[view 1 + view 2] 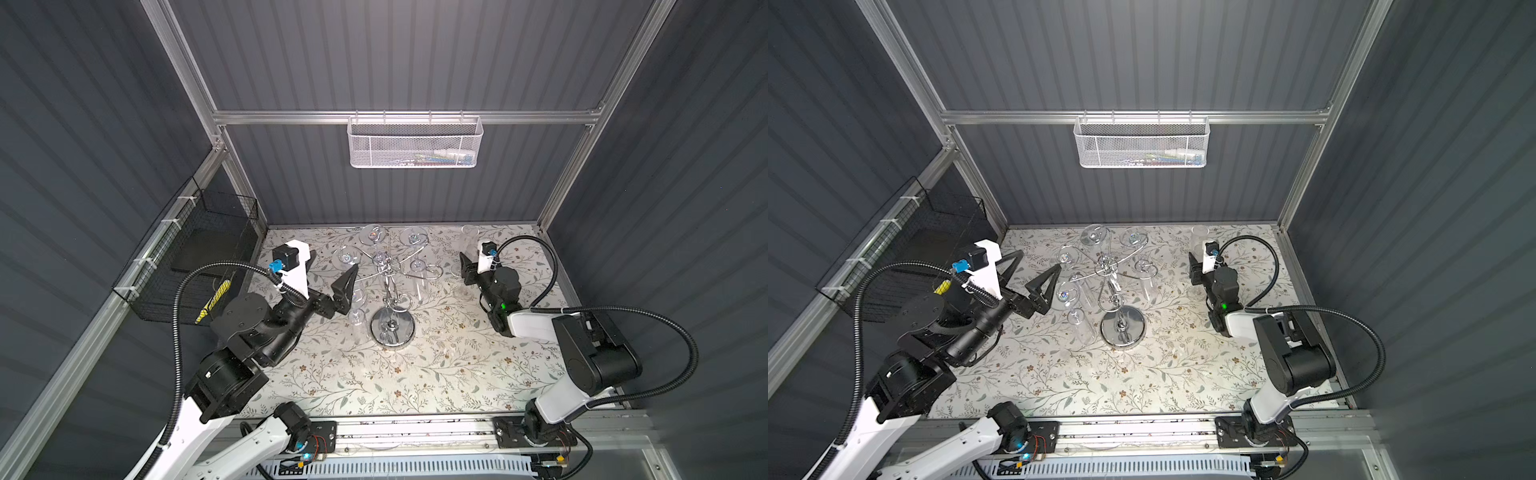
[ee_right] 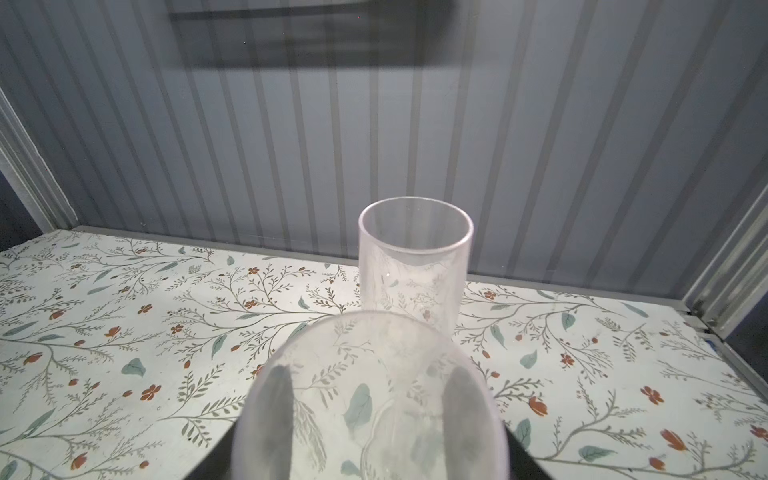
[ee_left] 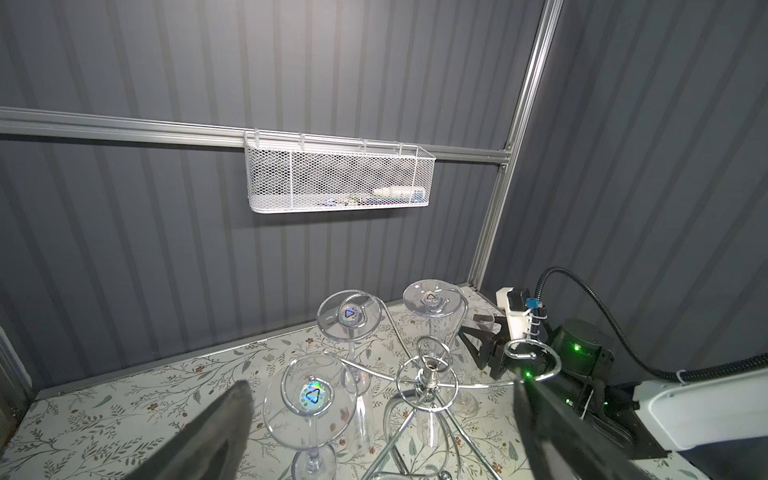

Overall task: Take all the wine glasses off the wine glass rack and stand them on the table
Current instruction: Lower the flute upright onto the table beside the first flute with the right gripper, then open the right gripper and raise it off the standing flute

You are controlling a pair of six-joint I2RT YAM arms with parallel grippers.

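Observation:
The chrome wine glass rack (image 1: pixel 392 328) (image 1: pixel 1123 328) stands mid-table, its hub (image 3: pixel 432 365) in the left wrist view. Several clear glasses hang on it upside down, and two hooks are bare. My left gripper (image 1: pixel 334 258) (image 1: pixel 1040 259) (image 3: pixel 380 384) is wide open beside the rack's left arms, touching nothing. At the back right, my right gripper (image 1: pixel 473 266) (image 2: pixel 370 370) is shut on an upright wine glass (image 2: pixel 374 340), its fingers showing through the bowl. Just beyond it stands a second upright glass (image 2: pixel 415 249) (image 1: pixel 469 235).
A white mesh basket (image 1: pixel 415 145) hangs on the back rail. A black wire basket (image 1: pixel 199 253) is fixed to the left wall. The floral table (image 1: pixel 415 374) is walled at the back and both sides. The right arm's cable loops over the table's right edge.

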